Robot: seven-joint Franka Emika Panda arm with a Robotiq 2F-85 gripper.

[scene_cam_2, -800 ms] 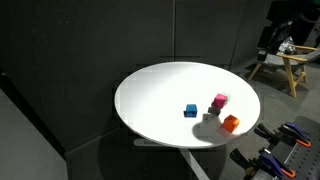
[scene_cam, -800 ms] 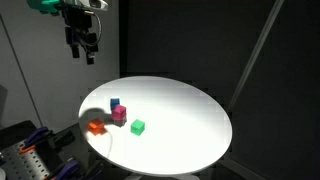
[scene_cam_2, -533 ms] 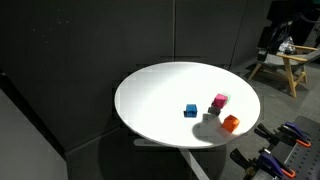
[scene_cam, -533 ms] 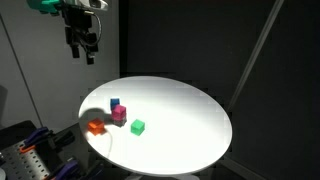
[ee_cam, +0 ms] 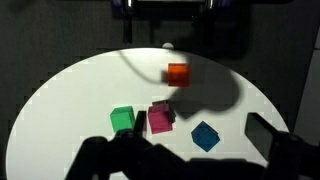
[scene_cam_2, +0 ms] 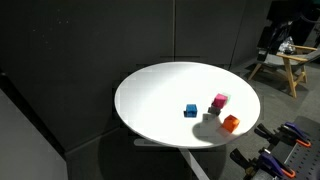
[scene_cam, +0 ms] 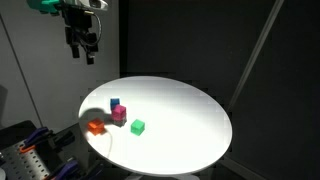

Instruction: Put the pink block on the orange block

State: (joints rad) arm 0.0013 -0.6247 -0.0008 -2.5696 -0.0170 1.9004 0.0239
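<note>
Overhead, the gripper (scene_cam: 83, 54) hangs with its fingers spread, holding nothing. On the white table (scene_cam: 185, 115) the pink block (ee_cam: 161, 118) sits untouched. In the wrist view the orange block (ee_cam: 178, 74) lies apart at its one o'clock, and the green cube (ee_cam: 122, 120) just beside it at nine.

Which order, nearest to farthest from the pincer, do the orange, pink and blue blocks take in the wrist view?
1. blue block, lower right.
2. pink block, mid-picture.
3. orange block, uppermost, farthest from the pincer at the bottom edge.
</note>
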